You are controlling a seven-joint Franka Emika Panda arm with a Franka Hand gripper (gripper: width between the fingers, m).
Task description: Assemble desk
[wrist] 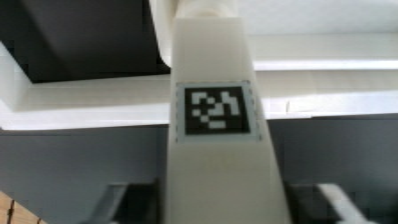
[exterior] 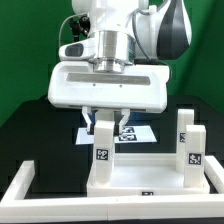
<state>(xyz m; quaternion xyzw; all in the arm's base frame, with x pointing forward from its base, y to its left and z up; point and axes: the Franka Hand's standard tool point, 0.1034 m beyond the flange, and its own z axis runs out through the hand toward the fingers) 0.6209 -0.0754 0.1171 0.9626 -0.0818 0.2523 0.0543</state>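
Note:
The white desk tabletop (exterior: 150, 178) lies flat at the front. A white square leg (exterior: 103, 145) with a black-and-white tag stands upright on its corner at the exterior view's left. My gripper (exterior: 105, 122) hangs tilted over this leg, one finger on each side of its top. In the wrist view the leg (wrist: 217, 60) fills the middle, and the fingers (wrist: 128, 198) are closed on its sides. Two more tagged legs (exterior: 190, 145) stand upright on the tabletop at the exterior view's right.
The marker board (exterior: 135, 133) lies flat on the black table behind the tabletop. White border strips (exterior: 15, 188) edge the table at the front and at the exterior view's left. A green backdrop stands behind.

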